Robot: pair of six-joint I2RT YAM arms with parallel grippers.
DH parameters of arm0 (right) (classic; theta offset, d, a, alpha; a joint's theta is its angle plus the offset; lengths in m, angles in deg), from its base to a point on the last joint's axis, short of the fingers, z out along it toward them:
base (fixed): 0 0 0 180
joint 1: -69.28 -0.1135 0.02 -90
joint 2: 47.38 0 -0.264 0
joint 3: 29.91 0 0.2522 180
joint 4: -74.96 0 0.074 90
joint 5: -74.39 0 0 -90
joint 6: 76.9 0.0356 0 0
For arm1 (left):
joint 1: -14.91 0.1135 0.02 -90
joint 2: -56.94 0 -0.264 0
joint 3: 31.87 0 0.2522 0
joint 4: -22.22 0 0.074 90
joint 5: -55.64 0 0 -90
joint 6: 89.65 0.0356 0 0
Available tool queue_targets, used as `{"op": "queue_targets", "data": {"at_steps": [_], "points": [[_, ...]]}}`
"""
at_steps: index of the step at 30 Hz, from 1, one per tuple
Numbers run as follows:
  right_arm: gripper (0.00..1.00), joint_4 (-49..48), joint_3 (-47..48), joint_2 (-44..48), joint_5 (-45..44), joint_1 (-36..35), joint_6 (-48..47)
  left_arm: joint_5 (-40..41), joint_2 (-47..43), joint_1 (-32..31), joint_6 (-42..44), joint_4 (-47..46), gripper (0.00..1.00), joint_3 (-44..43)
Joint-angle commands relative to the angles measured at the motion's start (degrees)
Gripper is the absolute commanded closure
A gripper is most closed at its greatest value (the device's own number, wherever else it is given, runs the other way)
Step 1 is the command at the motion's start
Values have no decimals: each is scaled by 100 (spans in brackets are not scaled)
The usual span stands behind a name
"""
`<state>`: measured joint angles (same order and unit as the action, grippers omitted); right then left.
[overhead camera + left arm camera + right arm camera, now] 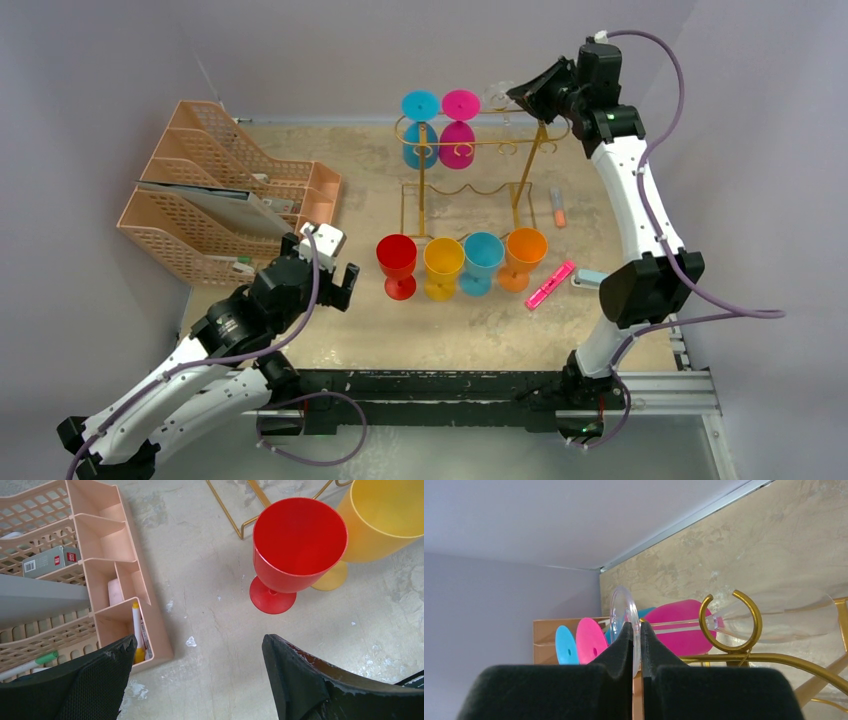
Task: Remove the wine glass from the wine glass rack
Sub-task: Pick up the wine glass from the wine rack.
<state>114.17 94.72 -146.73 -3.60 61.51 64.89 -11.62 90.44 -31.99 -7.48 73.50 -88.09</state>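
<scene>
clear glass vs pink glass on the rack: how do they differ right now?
The clear glass is see-through; the pink glass is opaque. The right pincer is shut on the clear glass's foot, while nothing touches the pink glass. Shared: both are stemmed glasses, and both hang in the hooks of the rack.

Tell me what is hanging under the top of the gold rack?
A blue glass, a pink glass and a clear glass hang upside down. The right gripper pinches the clear one's foot, covering part of it.
</scene>
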Motion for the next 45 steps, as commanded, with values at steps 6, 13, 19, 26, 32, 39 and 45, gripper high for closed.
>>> {"op": "queue_targets", "data": {"at_steps": [6,13,19,26,32,39,45], "points": [[100,-688,-13,118,122,127,567,90,-32,22,23,-87,6,-218],[100,-768,-35,92,118,140,681,64,2,22,37,-87,6,-221],[100,-814,21,70,156,151,736,64,34,22,37,-92,6,-230],[100,-822,153,-58,233,187,775,47,27,20,37,-90,6,-220],[100,-839,214,-108,312,207,787,20,50,22,54,-94,6,-228],[100,-1234,278,-154,474,237,704,35,54,22,25,-102,6,-218],[100,-1119,766,-303,733,304,527,-16,88,26,37,-113,6,-210]]}}
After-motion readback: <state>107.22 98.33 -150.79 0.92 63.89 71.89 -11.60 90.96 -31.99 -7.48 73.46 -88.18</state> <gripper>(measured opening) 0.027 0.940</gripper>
